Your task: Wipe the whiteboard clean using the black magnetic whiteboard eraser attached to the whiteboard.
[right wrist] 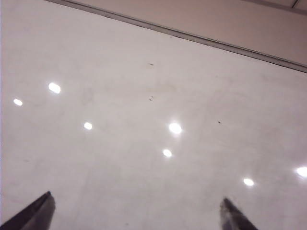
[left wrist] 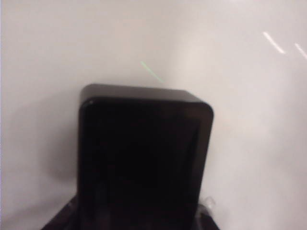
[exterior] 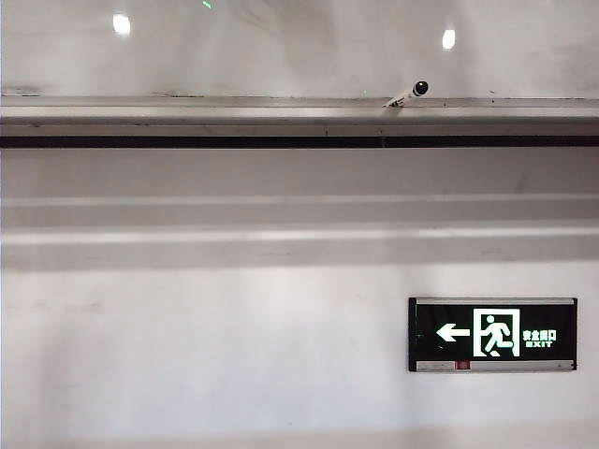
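Note:
The black magnetic whiteboard eraser [left wrist: 144, 158] fills the left wrist view as a dark rounded block lying against the glossy whiteboard [left wrist: 230, 72]. My left gripper [left wrist: 136, 218] straddles it, with a dark finger pressed to each side of the block. My right gripper [right wrist: 136, 211] faces the whiteboard [right wrist: 144, 96] with its fingertips [right wrist: 38, 211] far apart and nothing between them. In the exterior view the whiteboard [exterior: 281, 47] shows only as a strip at the top; neither gripper nor the eraser appears there.
A silver ledge [exterior: 281, 112] runs under the board, and a white marker with a black cap [exterior: 407, 94] lies on it. Below on the wall hangs a black, green-lit exit sign [exterior: 492, 334]. The board's frame edge [right wrist: 192, 37] crosses the right wrist view.

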You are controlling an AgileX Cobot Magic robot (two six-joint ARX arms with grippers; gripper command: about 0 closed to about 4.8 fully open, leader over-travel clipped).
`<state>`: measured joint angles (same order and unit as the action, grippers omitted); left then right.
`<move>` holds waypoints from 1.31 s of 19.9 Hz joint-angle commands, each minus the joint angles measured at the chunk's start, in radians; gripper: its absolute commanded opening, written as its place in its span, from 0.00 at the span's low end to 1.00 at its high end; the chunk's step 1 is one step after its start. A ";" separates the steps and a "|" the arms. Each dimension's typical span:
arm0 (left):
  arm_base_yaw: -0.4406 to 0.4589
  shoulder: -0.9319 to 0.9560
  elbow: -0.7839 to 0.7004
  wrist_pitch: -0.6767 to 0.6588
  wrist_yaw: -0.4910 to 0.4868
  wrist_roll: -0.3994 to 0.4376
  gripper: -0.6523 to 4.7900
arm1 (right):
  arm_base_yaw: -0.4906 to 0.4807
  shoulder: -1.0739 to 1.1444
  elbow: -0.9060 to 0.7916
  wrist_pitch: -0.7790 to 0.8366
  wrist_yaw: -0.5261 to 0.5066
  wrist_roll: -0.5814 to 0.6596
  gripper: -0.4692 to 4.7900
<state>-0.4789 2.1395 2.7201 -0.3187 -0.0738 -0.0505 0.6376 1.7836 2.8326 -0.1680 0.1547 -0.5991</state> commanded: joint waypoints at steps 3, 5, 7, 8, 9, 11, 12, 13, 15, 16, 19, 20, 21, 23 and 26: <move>-0.013 0.034 0.000 0.015 -0.023 0.050 0.26 | 0.002 -0.015 0.003 -0.009 -0.001 0.000 1.00; 0.000 0.030 0.007 0.031 -0.140 0.035 0.26 | 0.002 -0.019 0.003 -0.026 -0.003 0.001 1.00; 0.024 0.013 0.007 0.055 -0.172 0.032 0.26 | 0.002 -0.019 0.003 -0.030 -0.003 0.000 1.00; 0.033 0.003 0.007 0.065 -0.187 0.032 0.26 | 0.002 -0.019 0.003 -0.031 -0.003 0.000 1.00; 0.047 -0.014 0.007 0.075 -0.209 0.032 0.26 | 0.002 -0.019 0.003 -0.030 -0.003 0.000 1.00; 0.072 -0.044 0.007 0.073 -0.245 0.032 0.26 | 0.002 -0.019 0.003 -0.030 -0.003 0.000 1.00; 0.084 -0.055 0.007 0.072 -0.270 0.032 0.26 | 0.002 -0.019 0.003 -0.031 -0.003 0.001 1.00; 0.096 -0.065 0.007 0.072 -0.291 0.031 0.27 | 0.002 -0.019 0.003 -0.031 -0.003 0.001 1.00; 0.119 -0.080 0.007 0.076 -0.299 -0.047 0.26 | 0.002 -0.019 0.003 -0.031 -0.003 0.001 1.00; 0.119 -0.080 0.007 0.074 -0.262 -0.058 0.26 | 0.002 -0.019 0.003 -0.031 -0.003 0.001 1.00; 0.087 -0.047 0.007 0.072 -0.133 -0.058 0.25 | 0.002 -0.019 0.003 -0.031 -0.003 0.000 1.00; 0.071 -0.023 0.007 0.057 -0.080 -0.054 0.21 | 0.002 -0.019 0.003 -0.031 -0.003 0.000 1.00; 0.060 -0.005 0.007 0.041 -0.042 -0.054 0.21 | 0.002 -0.019 0.003 -0.031 -0.003 0.000 1.00; 0.043 0.025 0.007 0.006 0.014 -0.054 0.21 | 0.002 -0.020 0.003 -0.031 -0.003 0.000 1.00; -0.005 0.056 0.007 -0.053 0.099 0.000 0.21 | 0.003 -0.021 0.003 -0.036 -0.003 0.000 1.00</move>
<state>-0.4828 2.1788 2.7365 -0.2901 0.0174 -0.0887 0.6380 1.7687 2.8326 -0.2089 0.1532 -0.5991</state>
